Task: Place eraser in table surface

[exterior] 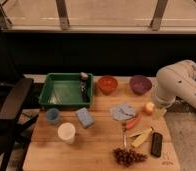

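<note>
**A:** Can anybody read anything here? Labels, brands, numbers?

**B:** Nope, nothing legible. There's a faint mark on the table surface (86,150) at the front right corner, just by the eraser (156,144) — too small to make out. Nothing readable on the white arm either. Its gripper (159,113) hangs over the table's right edge.

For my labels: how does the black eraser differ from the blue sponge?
The eraser is black and narrow; the sponge is light blue and broader. The eraser lies front right, the sponge left of centre near the tray. Both rest on the table. The gripper, at the right edge, touches neither.
</note>
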Controlling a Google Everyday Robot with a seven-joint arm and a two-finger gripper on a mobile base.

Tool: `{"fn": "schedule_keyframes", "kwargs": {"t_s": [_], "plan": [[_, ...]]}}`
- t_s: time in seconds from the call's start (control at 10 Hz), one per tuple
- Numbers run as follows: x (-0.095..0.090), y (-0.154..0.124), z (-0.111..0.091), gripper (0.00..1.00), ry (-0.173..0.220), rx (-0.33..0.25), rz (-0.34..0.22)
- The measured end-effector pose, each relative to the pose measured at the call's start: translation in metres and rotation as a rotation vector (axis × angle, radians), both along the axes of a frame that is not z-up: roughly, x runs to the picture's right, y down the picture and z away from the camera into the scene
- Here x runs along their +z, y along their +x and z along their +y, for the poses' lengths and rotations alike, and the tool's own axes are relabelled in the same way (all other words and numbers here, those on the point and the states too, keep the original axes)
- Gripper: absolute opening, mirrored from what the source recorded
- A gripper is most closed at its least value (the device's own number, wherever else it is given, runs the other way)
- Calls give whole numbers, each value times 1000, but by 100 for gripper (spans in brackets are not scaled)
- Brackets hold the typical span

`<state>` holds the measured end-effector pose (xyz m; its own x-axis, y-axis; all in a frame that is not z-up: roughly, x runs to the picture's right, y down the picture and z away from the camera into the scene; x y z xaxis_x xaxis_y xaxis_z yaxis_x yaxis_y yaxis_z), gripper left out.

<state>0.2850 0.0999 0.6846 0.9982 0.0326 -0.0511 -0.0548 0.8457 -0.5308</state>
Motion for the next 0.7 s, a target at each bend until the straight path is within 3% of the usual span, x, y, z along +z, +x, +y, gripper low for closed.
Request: {"fn": "schedule_keyframes", "kwargs": {"t_s": [0.3, 0.4, 0.7], "plan": [[-1, 2, 1, 65, 2, -11, -8], [-5, 3, 6, 65, 2, -52, -34], [-25, 15, 47, 65, -11, -280, -182]]}}
